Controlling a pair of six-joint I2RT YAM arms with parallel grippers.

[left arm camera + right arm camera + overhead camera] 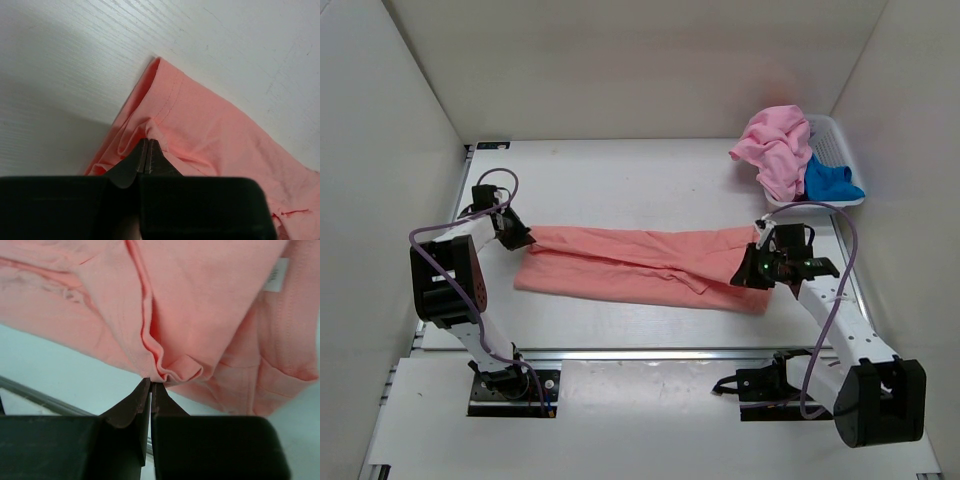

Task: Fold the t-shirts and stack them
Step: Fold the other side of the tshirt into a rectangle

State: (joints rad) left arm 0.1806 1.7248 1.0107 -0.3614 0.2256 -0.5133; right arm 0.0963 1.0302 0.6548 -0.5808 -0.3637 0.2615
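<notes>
Our left gripper (149, 144) and right gripper (151, 386) each pinch an end of the salmon t-shirt (640, 265), jaws pressed together on a thin fold.
It lies stretched across the table (620, 180) between them; we judge both bites shallow, so an uneven pull or lift could slip an edge free and spoil the fold.

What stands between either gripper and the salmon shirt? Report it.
Nothing visible. The left gripper and the right gripper are both shut on the salmon shirt, one at each end. The white basket with the pink shirt and the blue shirt sits apart, far right.
</notes>
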